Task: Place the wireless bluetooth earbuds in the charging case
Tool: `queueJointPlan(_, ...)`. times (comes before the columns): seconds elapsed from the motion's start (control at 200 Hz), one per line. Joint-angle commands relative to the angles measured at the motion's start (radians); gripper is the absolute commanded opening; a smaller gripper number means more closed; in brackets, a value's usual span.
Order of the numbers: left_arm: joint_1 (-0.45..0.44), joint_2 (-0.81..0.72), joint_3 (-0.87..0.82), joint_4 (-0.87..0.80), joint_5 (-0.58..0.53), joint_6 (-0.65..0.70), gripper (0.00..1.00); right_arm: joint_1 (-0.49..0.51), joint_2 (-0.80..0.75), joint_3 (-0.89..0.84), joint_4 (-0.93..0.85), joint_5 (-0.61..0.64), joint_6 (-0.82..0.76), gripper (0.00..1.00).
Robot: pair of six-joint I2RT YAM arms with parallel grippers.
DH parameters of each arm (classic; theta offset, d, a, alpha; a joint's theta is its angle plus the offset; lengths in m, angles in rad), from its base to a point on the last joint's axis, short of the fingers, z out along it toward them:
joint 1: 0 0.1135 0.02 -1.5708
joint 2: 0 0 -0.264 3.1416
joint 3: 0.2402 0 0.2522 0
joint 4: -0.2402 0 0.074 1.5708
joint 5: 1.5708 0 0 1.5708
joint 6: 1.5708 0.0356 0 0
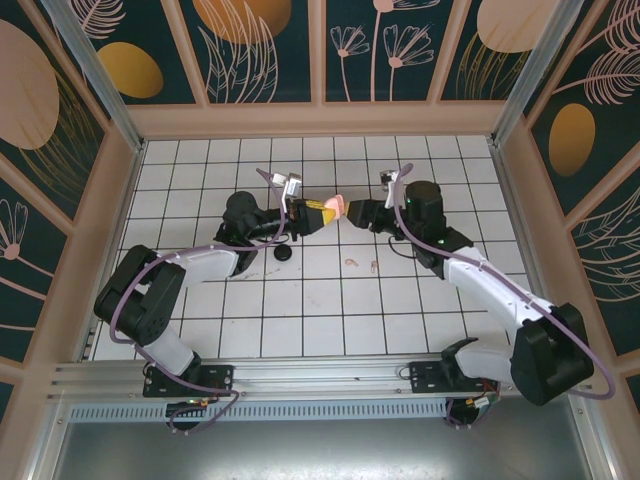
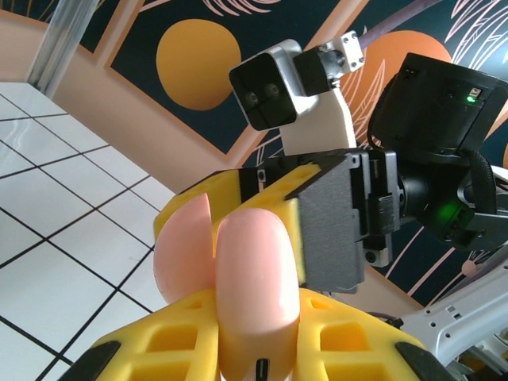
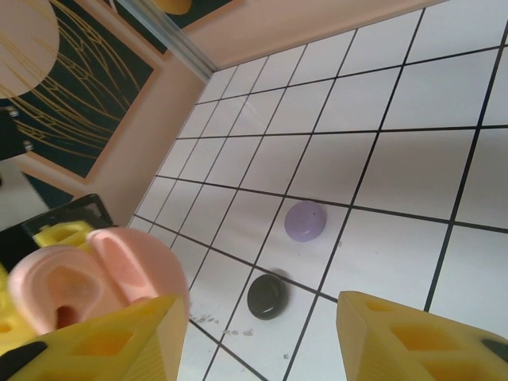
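Left gripper point(image 1: 322, 212) is clamping the open pink charging case point(image 2: 258, 270), holding it up off the table point(image 1: 300, 330). Right gripper point(image 3: 260, 317) is sitting half-wide with nothing between its fingers, one finger just beside the case. Two pale pink earbuds point(image 1: 351, 262) are lying on the tiles below (black case point(image 3: 267, 296) and lilac case point(image 3: 305, 220) resting nearby).

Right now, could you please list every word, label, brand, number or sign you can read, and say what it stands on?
None: no text can be read in any view.
The pink charging case in the left fingers bears one small dark mark, too small to read.
The lilac case and black case on the table show no lettering.
The wall panels carry only leaf, flower and circle patterns.
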Motion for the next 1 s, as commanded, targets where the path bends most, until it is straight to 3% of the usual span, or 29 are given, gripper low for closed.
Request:
queueJointPlan(0.0,-0.006,-0.021,0.011,0.057,0.027,0.006,0.00,-0.009,-0.088,-0.028,0.001,-0.082,-0.028,0.53)
queueJointPlan(0.25,-0.007,-0.004,0.007,0.136,0.035,-0.052,0.00,-0.006,-0.074,-0.039,0.064,-0.184,-0.009,0.48)
queueJointPlan(0.996,-0.008,0.032,-0.003,0.205,0.038,-0.099,0.00,-0.005,-0.016,0.008,0.106,-0.180,0.007,0.41)
